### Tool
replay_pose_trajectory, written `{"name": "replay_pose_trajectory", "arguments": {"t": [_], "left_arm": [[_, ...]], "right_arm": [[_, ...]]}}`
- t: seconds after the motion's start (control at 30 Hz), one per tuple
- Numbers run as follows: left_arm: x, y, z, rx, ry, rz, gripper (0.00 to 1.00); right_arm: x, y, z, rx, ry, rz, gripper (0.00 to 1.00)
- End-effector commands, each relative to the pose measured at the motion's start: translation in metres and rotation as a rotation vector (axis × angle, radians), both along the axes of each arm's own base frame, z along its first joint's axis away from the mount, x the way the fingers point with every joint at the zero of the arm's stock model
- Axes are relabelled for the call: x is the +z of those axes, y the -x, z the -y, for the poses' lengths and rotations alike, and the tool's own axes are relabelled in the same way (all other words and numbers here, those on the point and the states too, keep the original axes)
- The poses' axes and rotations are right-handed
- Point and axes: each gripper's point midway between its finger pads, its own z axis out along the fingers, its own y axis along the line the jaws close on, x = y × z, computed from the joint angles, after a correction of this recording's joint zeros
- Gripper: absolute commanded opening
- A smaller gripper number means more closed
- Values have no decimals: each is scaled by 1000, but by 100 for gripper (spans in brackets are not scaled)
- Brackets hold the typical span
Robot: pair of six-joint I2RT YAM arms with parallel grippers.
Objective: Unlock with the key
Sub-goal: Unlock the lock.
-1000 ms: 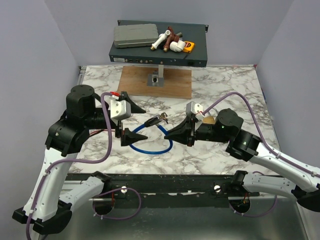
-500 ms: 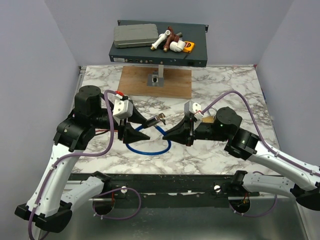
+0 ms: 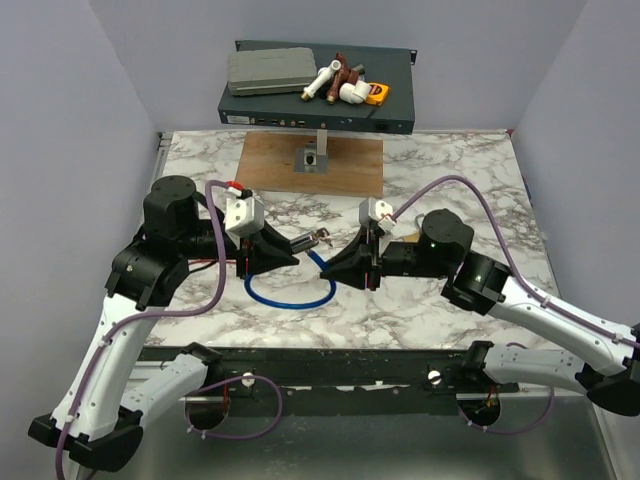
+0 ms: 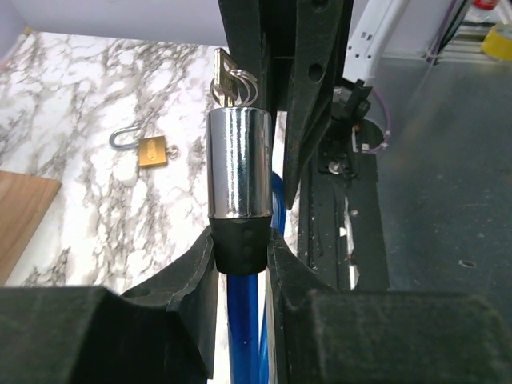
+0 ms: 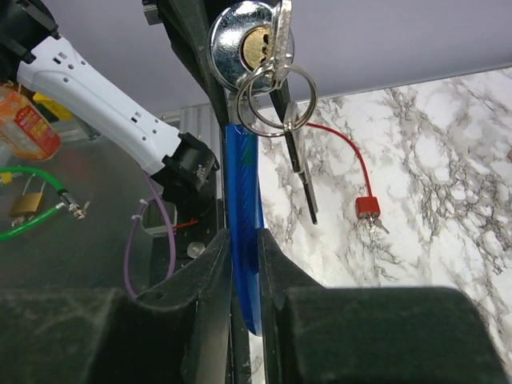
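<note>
Both sets of fingers (image 4: 180,280) pinch the cable lock (image 4: 238,164), the key (image 4: 223,76) protruding beyond them.

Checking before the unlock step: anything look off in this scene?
Nothing damaged or spilled. One oddity: a ringed key already seems seated in the cylinder of the cable lock, a spare dangling off its ring, while the red-loop padlock lies unused on the marble table.

Between fingers (image 5: 206,296): blue cable (image 5: 244,208), touching both; above, chrome lock cylinder (image 5: 240,40), key rings (image 5: 276,100).
</note>
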Motion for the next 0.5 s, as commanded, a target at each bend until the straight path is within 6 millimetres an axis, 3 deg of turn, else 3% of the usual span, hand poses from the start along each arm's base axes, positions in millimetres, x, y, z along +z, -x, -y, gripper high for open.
{"name": "replay_pose_trajectory", "arguments": {"t": [0.0,0.1,0.2,0.33,0.47], "left_arm": [[-7,-6,-11,77,-59,94,0],[-22,-8,-21,110,-129,146,0],[-28,-1,-27,109,-152,179,0],[-29,4,-29,107,-143,181,0],[-24,12,-27,93,-108,153,0]], "right_arm": [[28,2,0,-12,-6,-59,29],[33,2,10,-48,53,-94,40],[50,10,24,-56,66,-105,48],[69,14,35,-70,76,-111,50],[76,9,26,-67,68,-112,50]]}}
